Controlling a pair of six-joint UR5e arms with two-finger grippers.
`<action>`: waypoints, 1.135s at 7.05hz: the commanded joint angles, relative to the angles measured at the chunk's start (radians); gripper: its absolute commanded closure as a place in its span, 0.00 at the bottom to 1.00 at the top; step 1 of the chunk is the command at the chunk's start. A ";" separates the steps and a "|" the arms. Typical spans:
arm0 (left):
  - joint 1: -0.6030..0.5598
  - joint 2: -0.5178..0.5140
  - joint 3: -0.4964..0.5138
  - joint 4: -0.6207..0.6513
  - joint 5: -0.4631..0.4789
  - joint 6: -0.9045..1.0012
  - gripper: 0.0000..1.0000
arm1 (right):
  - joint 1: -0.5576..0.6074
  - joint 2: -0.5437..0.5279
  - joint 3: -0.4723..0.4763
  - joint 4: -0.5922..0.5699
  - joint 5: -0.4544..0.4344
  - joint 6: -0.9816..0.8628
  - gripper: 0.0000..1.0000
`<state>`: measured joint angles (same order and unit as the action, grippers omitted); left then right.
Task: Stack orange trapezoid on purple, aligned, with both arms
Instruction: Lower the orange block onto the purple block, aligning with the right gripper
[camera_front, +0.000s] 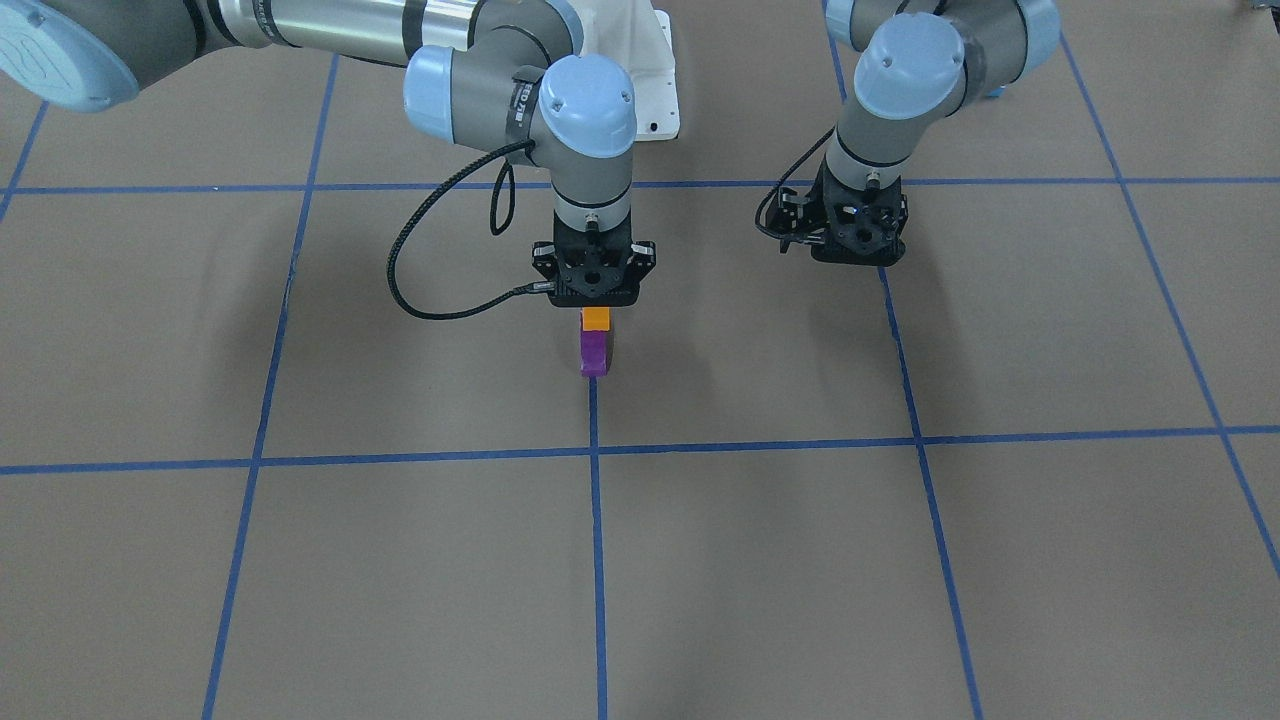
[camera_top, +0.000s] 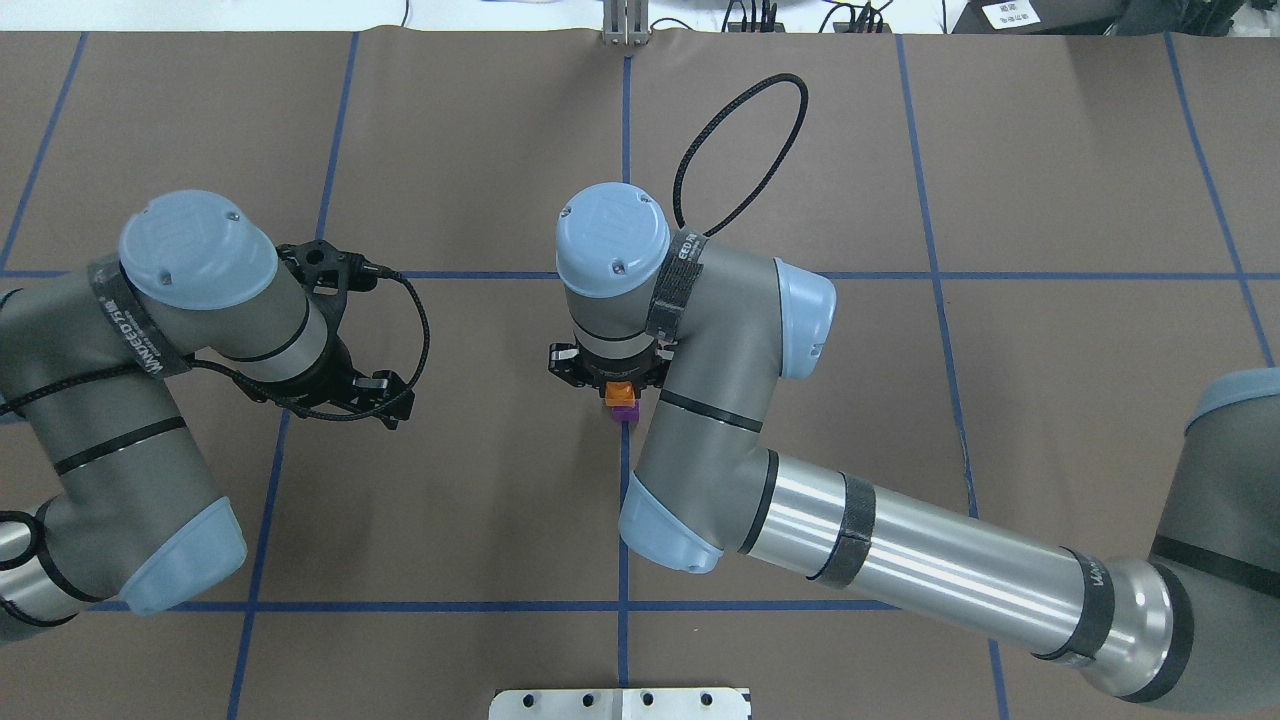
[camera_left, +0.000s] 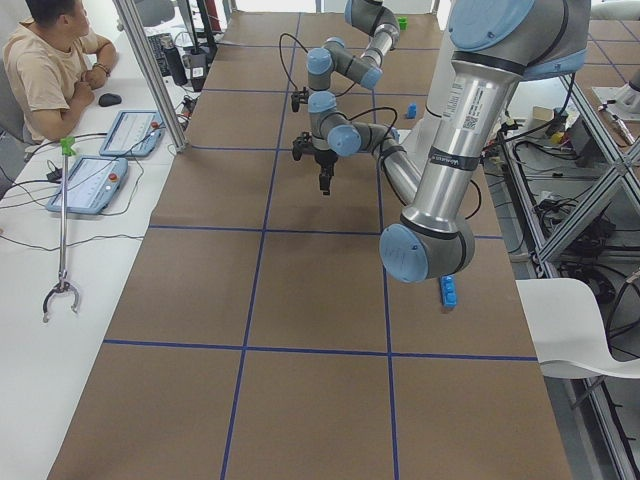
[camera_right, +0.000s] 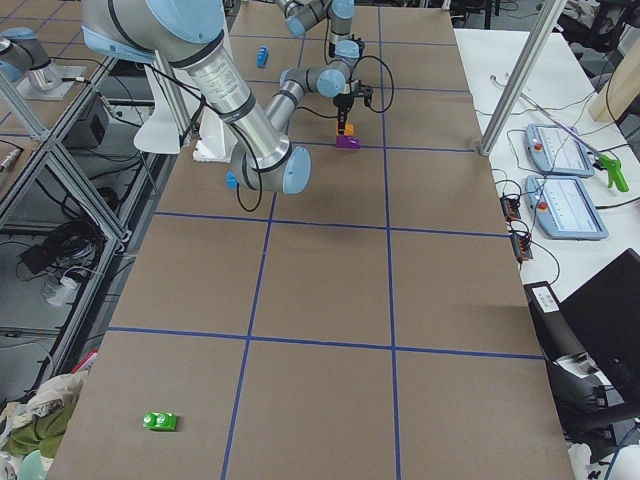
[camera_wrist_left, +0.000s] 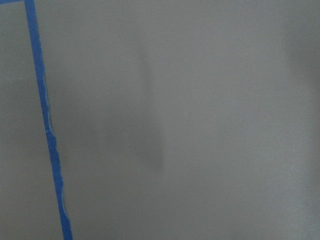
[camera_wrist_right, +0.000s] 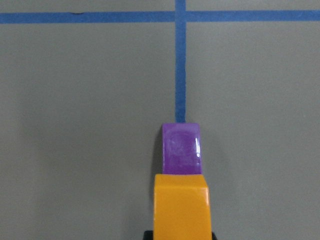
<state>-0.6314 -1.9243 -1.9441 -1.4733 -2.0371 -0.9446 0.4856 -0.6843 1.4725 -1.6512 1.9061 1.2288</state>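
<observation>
The right gripper (camera_front: 596, 306) points straight down over the middle of the table (camera_front: 400, 570), its jaws closed narrowly on the orange trapezoid (camera_front: 596, 319). The piece hangs from the fingertips, so only its lower part shows beneath the black gripper body. Directly under it stands the purple brick (camera_front: 593, 353), resting on the brown paper right on a lengthwise blue tape line (camera_front: 597, 520). In the front-facing view the orange piece sits in line above the purple one and their edges appear to meet, though the pictures do not settle whether it is fully seated or just above. The right wrist camera shows the orange trapezoid (camera_wrist_right: 180, 206) close up at the bottom of the view between two black finger edges, with the purple brick (camera_wrist_right: 181, 148) just beyond it, the two sharing the same centre line. The left gripper (camera_front: 858, 252) hangs low over bare paper well to the side, apart from both bricks. I cannot tell how wide its fingers stand.
</observation>
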 joint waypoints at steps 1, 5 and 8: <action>-0.001 -0.002 -0.001 -0.001 0.000 -0.003 0.00 | 0.001 -0.001 -0.004 0.001 -0.001 -0.040 1.00; 0.001 -0.002 -0.001 -0.001 0.000 -0.003 0.00 | -0.013 -0.011 -0.006 0.002 -0.004 -0.045 1.00; 0.001 -0.004 -0.001 -0.001 0.000 -0.003 0.00 | -0.016 -0.011 -0.024 0.004 -0.006 -0.061 1.00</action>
<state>-0.6305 -1.9272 -1.9451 -1.4742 -2.0371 -0.9480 0.4705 -0.6946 1.4539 -1.6478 1.9009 1.1739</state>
